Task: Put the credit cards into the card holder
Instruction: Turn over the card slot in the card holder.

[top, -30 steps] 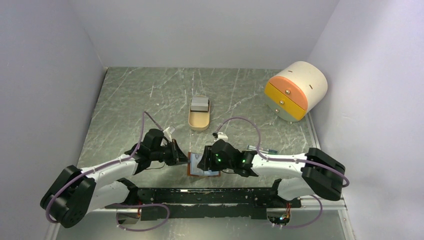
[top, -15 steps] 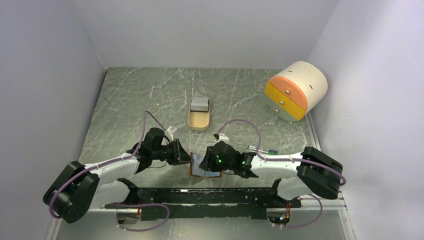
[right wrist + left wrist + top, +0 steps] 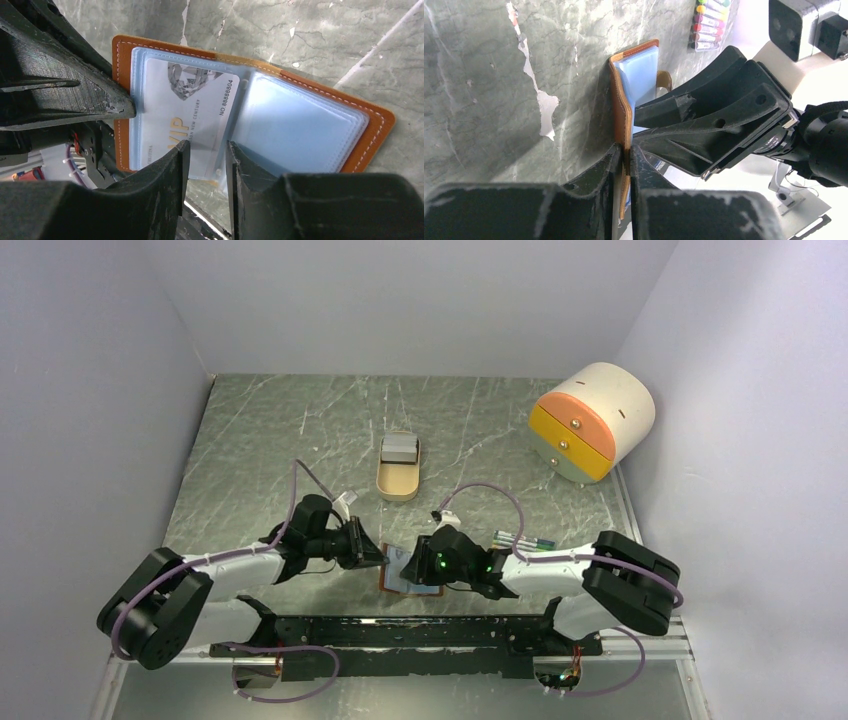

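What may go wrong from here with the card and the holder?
The left hand pinches only the cover edge of the card holder; it may slip out. The right hand sits at one edge of the credit card, so a push may skew it or buckle the clear sleeve.

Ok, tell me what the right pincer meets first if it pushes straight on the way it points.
Most likely the VIP credit card, sleeved in the open card holder, right beyond the right pincer tips; depth is unclear.
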Robot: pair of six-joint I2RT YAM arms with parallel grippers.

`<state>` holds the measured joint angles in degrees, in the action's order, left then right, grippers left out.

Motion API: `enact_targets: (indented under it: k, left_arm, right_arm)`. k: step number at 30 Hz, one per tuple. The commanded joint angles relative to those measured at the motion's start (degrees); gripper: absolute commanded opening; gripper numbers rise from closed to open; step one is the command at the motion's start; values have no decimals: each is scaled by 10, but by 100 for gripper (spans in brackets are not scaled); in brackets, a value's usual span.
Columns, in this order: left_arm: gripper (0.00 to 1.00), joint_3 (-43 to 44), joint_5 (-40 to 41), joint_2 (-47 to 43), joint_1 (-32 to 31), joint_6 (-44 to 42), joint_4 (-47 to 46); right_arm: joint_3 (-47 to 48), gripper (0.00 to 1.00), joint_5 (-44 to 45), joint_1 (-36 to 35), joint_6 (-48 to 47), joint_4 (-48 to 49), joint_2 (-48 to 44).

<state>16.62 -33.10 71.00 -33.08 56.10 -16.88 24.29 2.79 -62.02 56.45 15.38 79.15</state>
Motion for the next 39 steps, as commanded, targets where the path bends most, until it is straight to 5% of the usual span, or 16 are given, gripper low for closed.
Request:
enact_targets:
  k: [1, 11, 20, 29, 39]
  left_arm:
    - [10, 6, -12, -5, -1, 1, -33]
    - [9, -9, -15, -58, -3, 13, -45]
    - [9, 0, 9, -75, -3, 6, 6]
    - [9, -4, -22, -76, -3, 35, -38]
    - [9, -1, 10, -149, -3, 26, 28]
  right_arm:
    - [-7, 36, -6, 5, -1, 30, 14]
    - [-11, 38, -19, 13, -7, 54, 23]
    - [-34, 53, -29, 24, 22, 89, -33]
    - [-52, 61, -62, 30, 47, 196, -15]
    - [-50, 64, -123, 37, 56, 317, 56]
